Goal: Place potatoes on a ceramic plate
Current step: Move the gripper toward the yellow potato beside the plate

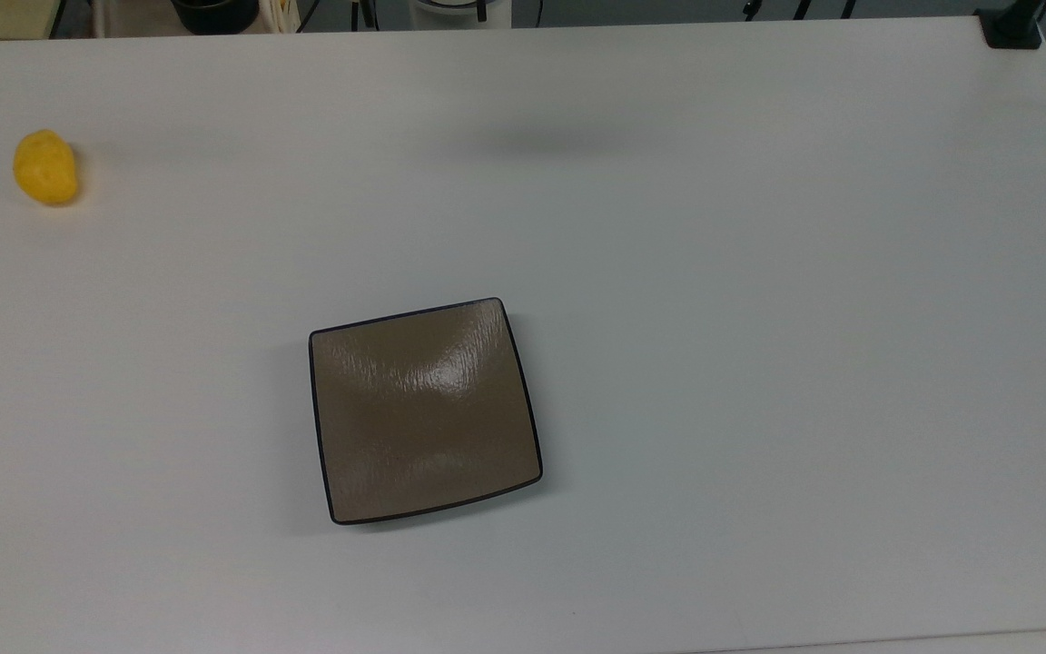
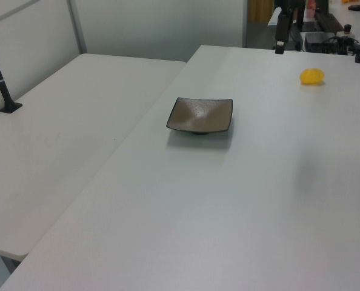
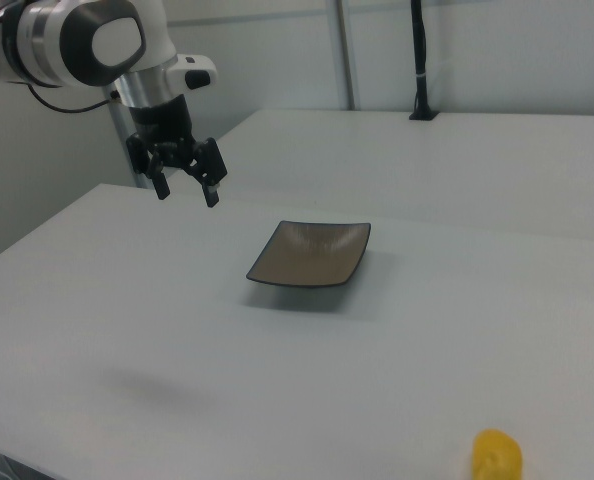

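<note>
We are just starting. Our gripper (image 3: 187, 188) hangs up high with its fingers spread apart and nothing in them. In the top view the potato (image 1: 45, 166) sits far out at ten o'clock from the brown plate (image 1: 424, 411). Next, we must reach over and grab it.

Your top view looks straight down on the white table (image 1: 759, 272), with the ceramic plate (image 1: 424, 411) low of centre and the potato (image 1: 45, 167) at the top view's left edge. Your 2 side views look down at a slant from opposite ends: the left view has the potato (image 2: 311, 76) far behind the plate (image 2: 200, 115), the right view has the potato (image 3: 497, 455) close in front.
</note>
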Motion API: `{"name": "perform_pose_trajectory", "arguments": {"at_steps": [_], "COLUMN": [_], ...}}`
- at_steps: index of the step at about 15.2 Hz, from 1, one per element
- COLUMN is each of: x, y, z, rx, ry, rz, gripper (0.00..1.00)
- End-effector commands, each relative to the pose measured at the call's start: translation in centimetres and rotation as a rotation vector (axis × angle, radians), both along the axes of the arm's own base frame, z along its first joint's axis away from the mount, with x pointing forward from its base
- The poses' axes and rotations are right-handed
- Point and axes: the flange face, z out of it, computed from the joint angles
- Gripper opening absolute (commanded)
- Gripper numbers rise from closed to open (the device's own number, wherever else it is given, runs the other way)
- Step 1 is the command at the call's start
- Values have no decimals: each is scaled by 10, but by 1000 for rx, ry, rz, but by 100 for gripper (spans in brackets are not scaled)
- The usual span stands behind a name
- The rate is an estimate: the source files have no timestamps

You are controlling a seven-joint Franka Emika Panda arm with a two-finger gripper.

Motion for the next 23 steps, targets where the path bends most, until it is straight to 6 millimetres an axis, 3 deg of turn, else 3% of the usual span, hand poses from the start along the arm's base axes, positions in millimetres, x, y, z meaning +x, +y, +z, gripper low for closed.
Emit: {"name": "perform_pose_trajectory", "arguments": {"at_steps": [1,5,10,12,13,18,23], "x": [10,11,10,9,8,0,-9], "y": [7,7,-6,-29,-41,-132,-214], "z": [-11,-14,-14,-24,-29,-34,-41], "rx": [-3,-3,-7,-22,-31,-45,-96], "ry": [-42,-37,-27,-8,5,36,49], "rz": [30,32,23,9,89,383,323], "gripper": [100,100,100,100,100,100,100]}}
